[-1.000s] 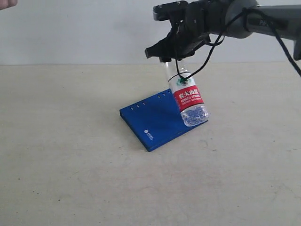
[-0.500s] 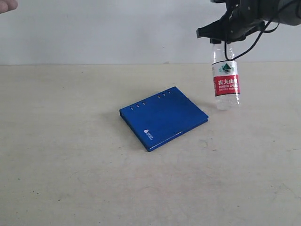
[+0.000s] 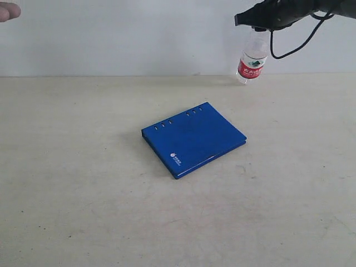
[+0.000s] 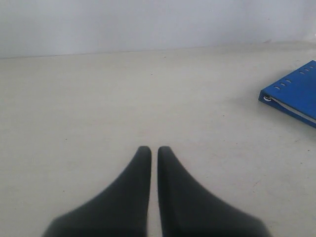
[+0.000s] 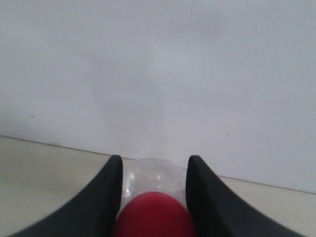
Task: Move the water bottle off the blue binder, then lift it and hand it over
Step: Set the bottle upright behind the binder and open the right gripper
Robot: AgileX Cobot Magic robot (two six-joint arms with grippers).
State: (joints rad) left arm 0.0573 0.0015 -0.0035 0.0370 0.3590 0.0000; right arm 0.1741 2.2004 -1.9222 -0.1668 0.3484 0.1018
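Note:
My right gripper is high at the upper right of the exterior view, shut on the neck end of the water bottle, which is tilted, its bottom at or just over the back of the table. In the right wrist view the red cap and clear bottle sit between both fingers of the right gripper. The blue binder lies flat and closed on the table, its corner also showing as the binder in the left wrist view. My left gripper is shut on nothing, over bare table.
A fingertip of a person's hand shows at the top left corner of the exterior view. The beige table runs back to a white wall. A black cable loops under the right arm.
The right gripper has carried the bottle up and away from above the binder, to the upper right, and taken it to the back of the table. The binder and left gripper have not moved.

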